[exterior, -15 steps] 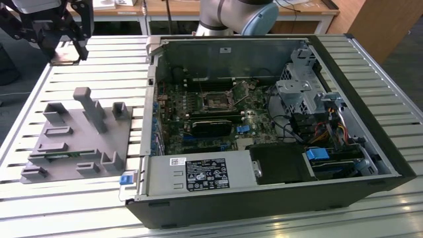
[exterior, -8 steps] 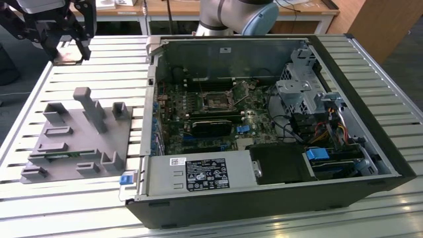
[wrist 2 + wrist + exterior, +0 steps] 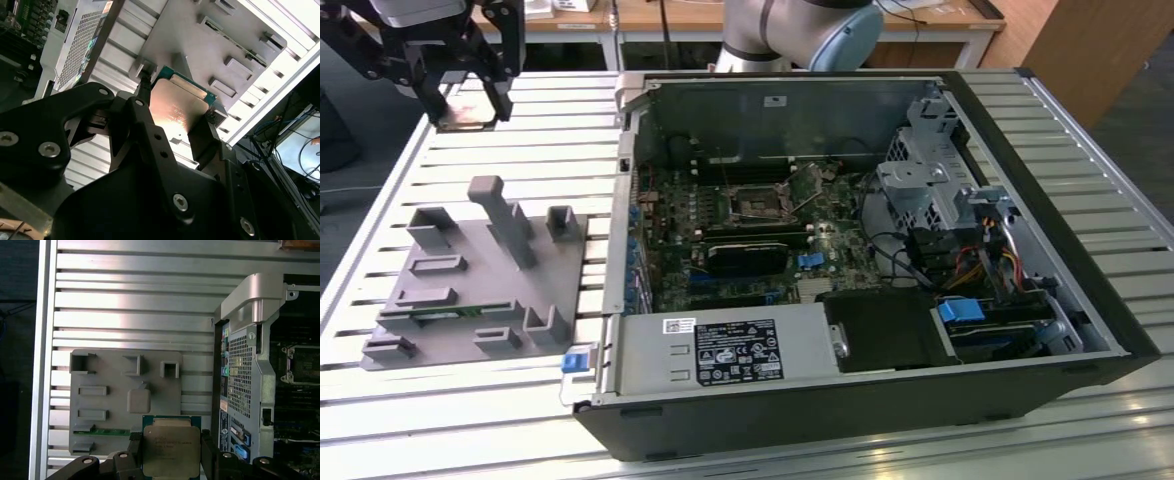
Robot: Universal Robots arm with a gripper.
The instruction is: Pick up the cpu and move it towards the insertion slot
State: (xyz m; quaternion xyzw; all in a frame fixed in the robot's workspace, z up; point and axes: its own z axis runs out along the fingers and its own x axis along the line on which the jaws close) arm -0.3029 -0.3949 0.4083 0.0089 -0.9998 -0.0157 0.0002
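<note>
Lying open on the slatted table, the computer case shows its insertion slot on the motherboard. Beside it sits the grey fixture. Above that (raised well clear) the gripper clamps the cpu between its fingers.

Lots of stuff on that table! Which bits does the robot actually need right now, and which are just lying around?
Needed:
cpu, held in the gripper
insertion slot on the board inside the computer case

Lying about:
grey fixture
slatted table
</note>
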